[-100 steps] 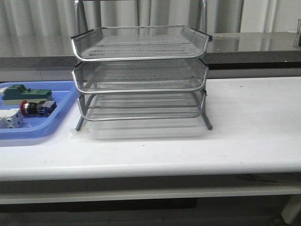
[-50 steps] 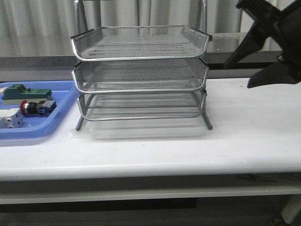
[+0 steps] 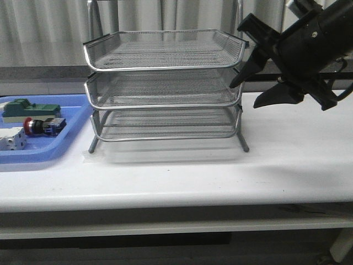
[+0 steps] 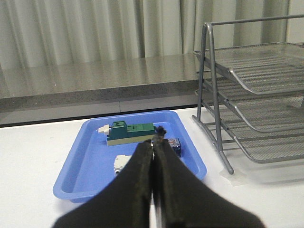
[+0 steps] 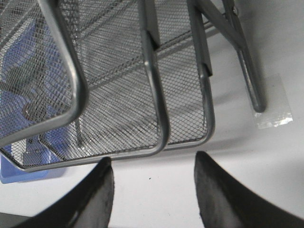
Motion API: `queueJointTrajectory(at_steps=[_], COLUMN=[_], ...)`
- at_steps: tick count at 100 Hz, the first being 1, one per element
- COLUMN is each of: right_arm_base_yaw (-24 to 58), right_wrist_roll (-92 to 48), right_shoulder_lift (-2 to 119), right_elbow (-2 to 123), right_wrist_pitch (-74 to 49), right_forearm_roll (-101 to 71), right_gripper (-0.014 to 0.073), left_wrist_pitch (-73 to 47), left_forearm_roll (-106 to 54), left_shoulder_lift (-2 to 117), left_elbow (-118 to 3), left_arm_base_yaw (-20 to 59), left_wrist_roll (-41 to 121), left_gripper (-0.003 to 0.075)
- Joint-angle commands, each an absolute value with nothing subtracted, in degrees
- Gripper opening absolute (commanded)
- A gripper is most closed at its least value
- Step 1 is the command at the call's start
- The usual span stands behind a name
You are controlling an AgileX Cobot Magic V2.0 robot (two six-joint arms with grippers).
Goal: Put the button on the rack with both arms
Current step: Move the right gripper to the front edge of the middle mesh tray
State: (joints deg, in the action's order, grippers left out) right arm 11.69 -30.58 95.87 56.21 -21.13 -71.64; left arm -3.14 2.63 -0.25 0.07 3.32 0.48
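Silver mesh rack (image 3: 164, 83); red-headed button (image 3: 43, 126); blue tray (image 3: 71, 130); green block (image 3: 30, 109); white table (image 3: 220, 176).

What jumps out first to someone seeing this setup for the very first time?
The tall three-tier wire rack dominates the middle of the white table. At its right side hangs a big black arm, its right tool open and close to the rack's corner. Far left, a flat blue tray holds the small red-headed button beside a green block; in the left wrist view the left tool is shut, pointing towards that tray.
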Motion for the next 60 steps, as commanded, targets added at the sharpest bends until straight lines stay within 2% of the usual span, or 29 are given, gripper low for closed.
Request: queueJointTrajectory(at_steps=[1,39,60], right_arm_base_yaw=[11.6,11.6,11.6], right_wrist_roll=[-31.9,-34.2,-39.9], right_shoulder_lift=[95.0,100.3,102.3], right_elbow=[59.3,63.7,63.9], right_wrist_pitch=[-22.0,-23.8,-24.9], right_forearm_roll=[-73.4,-76.5,-81.6], right_gripper=[0.0402,0.0402,0.0402], left_wrist_pitch=[1.5,1.5,1.5], left_forearm_roll=[2.6,2.6,2.6], left_shoulder_lift=[-2.2,-2.2,-2.2], left_elbow=[2.7,2.7,2.7], left_arm_base_yaw=[3.7,3.7,3.7], left_wrist_roll=[0.0,0.0,0.0], left_gripper=[-0.0020,-0.0020,-0.0020])
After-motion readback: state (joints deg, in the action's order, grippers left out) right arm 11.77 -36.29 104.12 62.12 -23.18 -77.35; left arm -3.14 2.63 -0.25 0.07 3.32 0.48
